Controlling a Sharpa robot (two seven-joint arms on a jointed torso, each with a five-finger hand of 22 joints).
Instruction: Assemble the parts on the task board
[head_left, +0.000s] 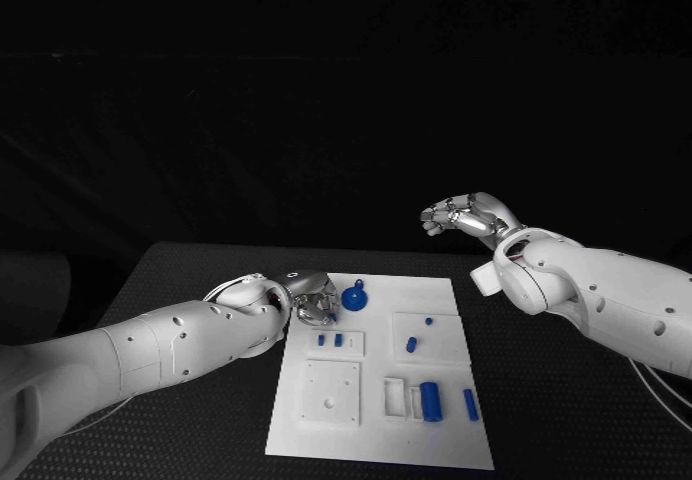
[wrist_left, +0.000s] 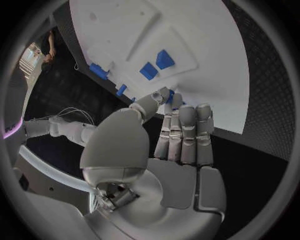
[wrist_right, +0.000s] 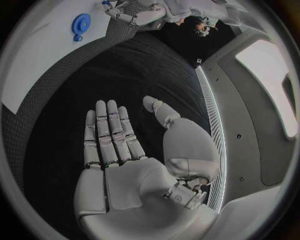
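Note:
The white task board (head_left: 378, 452) lies in the middle of the table. A round blue part (head_left: 355, 296) sits near its far edge, also seen in the right wrist view (wrist_right: 80, 23). Two small blue blocks (head_left: 329, 340) stand in a raised white holder, and they show again in the left wrist view (wrist_left: 156, 65). My left hand (head_left: 306, 300) hovers at the board's left edge and pinches a small blue piece (wrist_left: 170, 95) between thumb and fingertip. My right hand (head_left: 464, 215) is raised beyond the board's far right corner, part open, fingers (wrist_right: 109, 132) half curled, holding nothing.
More blue parts lie on the board: two short pegs (head_left: 411, 344), a cylinder (head_left: 430, 401) and a slim bar (head_left: 470, 403). A square white plate (head_left: 332, 392) sits at the near left. Black table (head_left: 577, 430) surrounds the board.

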